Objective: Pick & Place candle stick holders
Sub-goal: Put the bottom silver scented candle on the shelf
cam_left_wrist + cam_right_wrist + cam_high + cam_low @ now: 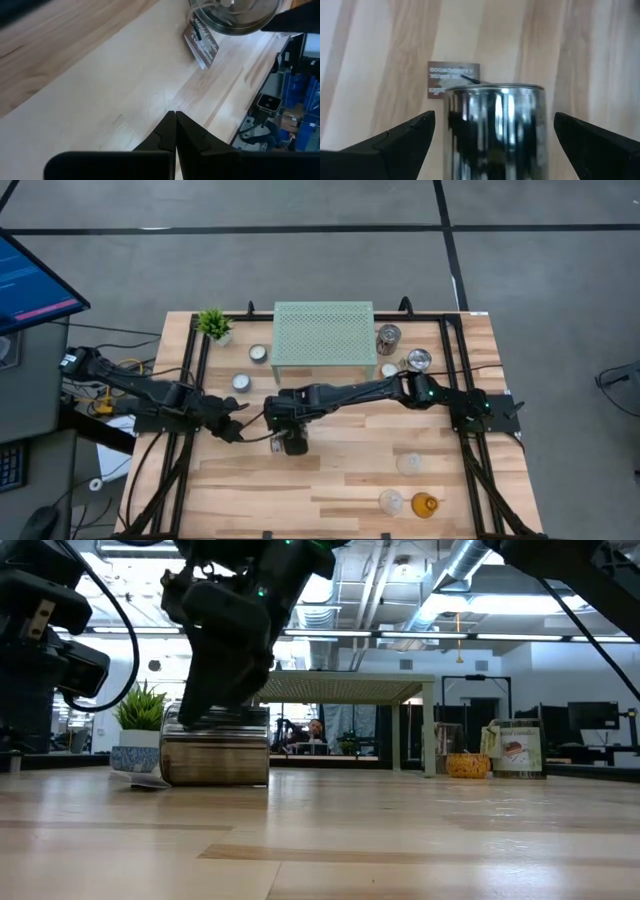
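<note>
Item: silvery glass jar, lying on its side on the pale wooden table, a small brown tag lying just beyond it. My right gripper is spread wide, one finger either side of the jar, neither touching. My left gripper is clenched empty, near the jar.

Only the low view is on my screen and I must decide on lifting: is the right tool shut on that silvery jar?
Observer: No. The right wrist view shows the right tool open, fingers either side of the silvery jar, clear of it.
Operator: And the left tool?
Observer: The left tool is shut, just left of that jar in the high view.
Operator: Other silvery jars?
Observer: A second jar and a third jar stand at the mesh stand's right end.
</note>
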Action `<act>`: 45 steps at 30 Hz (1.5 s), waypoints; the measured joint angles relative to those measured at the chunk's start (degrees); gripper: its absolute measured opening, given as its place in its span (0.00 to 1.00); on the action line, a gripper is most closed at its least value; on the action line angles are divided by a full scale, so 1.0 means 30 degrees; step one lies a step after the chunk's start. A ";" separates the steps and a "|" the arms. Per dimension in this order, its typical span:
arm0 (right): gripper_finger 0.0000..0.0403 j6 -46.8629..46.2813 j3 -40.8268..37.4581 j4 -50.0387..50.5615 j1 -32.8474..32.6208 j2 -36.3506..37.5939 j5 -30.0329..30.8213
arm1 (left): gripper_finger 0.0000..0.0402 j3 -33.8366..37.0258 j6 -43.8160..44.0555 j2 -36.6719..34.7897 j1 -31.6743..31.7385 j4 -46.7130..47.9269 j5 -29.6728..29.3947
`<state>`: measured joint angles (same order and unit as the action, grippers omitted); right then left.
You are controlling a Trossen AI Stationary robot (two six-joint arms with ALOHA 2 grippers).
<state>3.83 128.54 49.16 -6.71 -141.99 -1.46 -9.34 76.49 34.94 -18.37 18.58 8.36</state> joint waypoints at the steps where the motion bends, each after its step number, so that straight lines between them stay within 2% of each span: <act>1: 0.98 0.0000 -0.0030 -0.0380 -0.0022 -0.0267 -0.0011 | 0.00 0.0000 -0.0007 0.0000 0.0000 0.0017 -0.0025; 6: 0.98 -0.0260 0.0029 -0.0880 0.0033 -0.1404 -0.0082 | 0.00 0.0000 -0.0044 -0.0007 0.0000 -0.0020 -0.0051; 10: 0.96 -0.0311 0.0674 0.0975 0.0161 -0.1959 -0.0006 | 0.00 0.0000 -0.0252 -0.0051 0.0000 -0.0038 -0.0040; 17: 0.84 -0.0304 0.1562 0.2014 0.0118 -0.2170 0.0630 | 0.00 0.0000 -0.0408 -0.0022 0.0000 -0.0054 -0.0051; 31: 0.84 -0.1643 0.1716 0.2190 0.0286 -0.2057 0.0499 | 0.00 0.0000 -0.0415 -0.0029 0.0000 -0.0063 -0.0109; 45: 0.84 -0.2307 0.1709 0.1507 0.0427 -0.0036 0.0580 | 0.00 0.0000 -0.0768 -0.0022 -0.0029 -0.0056 -0.0117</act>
<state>-3.09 133.67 53.68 -5.42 -142.10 0.28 -9.34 74.18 34.87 -18.46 18.41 8.01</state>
